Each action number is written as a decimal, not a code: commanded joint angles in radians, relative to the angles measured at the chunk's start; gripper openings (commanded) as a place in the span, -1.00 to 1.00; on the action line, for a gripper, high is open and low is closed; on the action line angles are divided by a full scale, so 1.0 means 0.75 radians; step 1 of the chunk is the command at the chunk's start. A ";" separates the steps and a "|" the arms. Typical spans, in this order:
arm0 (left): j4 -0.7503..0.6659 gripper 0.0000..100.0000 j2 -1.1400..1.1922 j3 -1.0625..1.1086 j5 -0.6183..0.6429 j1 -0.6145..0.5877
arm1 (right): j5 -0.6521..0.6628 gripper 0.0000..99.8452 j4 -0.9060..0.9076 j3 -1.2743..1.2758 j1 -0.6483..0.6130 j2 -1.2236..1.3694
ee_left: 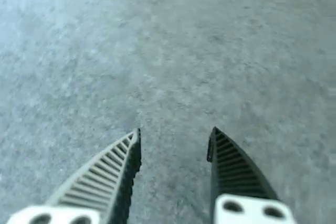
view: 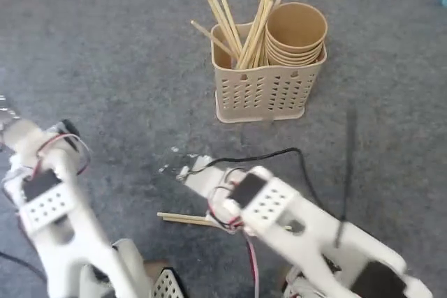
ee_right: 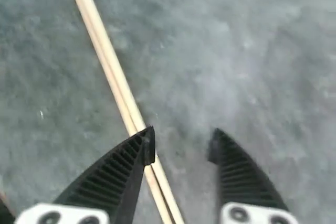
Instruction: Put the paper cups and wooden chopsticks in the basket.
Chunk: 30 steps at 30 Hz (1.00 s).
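Right claw, apart, hangs over the last chopsticks on the desk, likely poised to straddle them; left claw, apart, hangs aside.

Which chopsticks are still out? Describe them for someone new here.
Find the slotted beige basket at the far side of the grey table. On the near side, by the right hand, lies a pair of chopsticks. Only these lie flat; the other chopsticks stand in the basket.
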 commanded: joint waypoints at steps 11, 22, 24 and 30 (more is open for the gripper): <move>-0.039 -0.61 0.493 -0.337 0.080 -0.055 | -0.090 -0.58 -0.173 -0.098 -0.097 0.165; -0.039 -0.61 0.495 -0.341 0.080 -0.057 | -0.125 -0.57 -0.142 -0.096 -0.183 0.195; -0.039 -0.61 0.495 -0.339 0.080 -0.057 | -0.123 -0.57 -0.187 -0.094 -0.173 0.253; -0.039 -0.61 0.495 -0.339 0.080 -0.057 | -0.090 -0.58 -0.169 -0.127 -0.181 0.343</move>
